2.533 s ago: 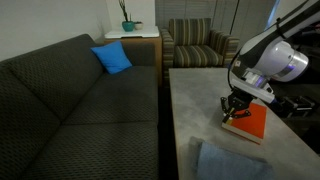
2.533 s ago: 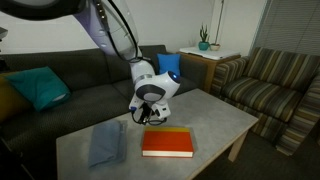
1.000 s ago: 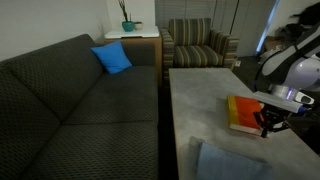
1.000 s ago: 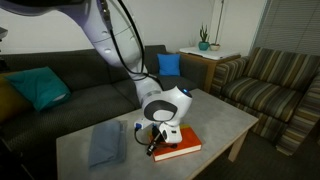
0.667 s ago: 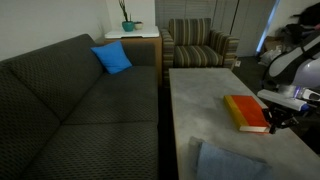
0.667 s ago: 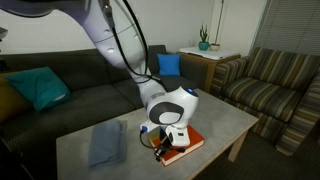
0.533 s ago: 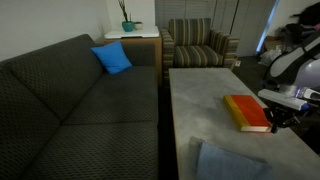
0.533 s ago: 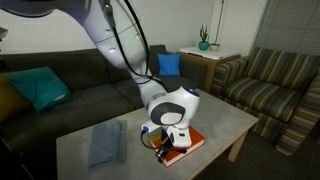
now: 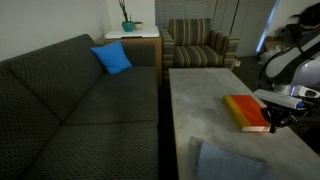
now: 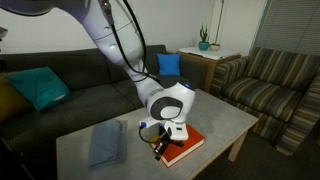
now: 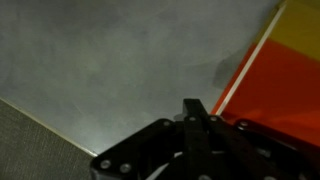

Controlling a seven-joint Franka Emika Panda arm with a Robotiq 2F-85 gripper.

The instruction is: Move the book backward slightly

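Note:
The orange book point(image 9: 245, 112) with its yellow spine edge lies flat and angled on the grey table point(image 9: 200, 90). It also shows in the other exterior view point(image 10: 186, 143) and in the wrist view point(image 11: 285, 80). My gripper point(image 9: 272, 125) is shut and empty, its tips low at the book's near corner by the table's edge. In an exterior view the gripper point(image 10: 157, 150) stands at the book's left end. In the wrist view the closed fingers point(image 11: 195, 108) point at the table beside the book's white-lined edge. I cannot tell whether they touch the book.
A grey-blue folded cloth point(image 9: 230, 162) lies on the table's near end, seen also in an exterior view point(image 10: 105, 143). A dark sofa point(image 9: 70, 100) with a blue cushion point(image 9: 113, 58) runs along the table. A striped armchair point(image 9: 200, 45) stands behind.
Over the last few seconds the book has turned and slid a little on the table. My shut gripper has moved across and a little down to its corner.

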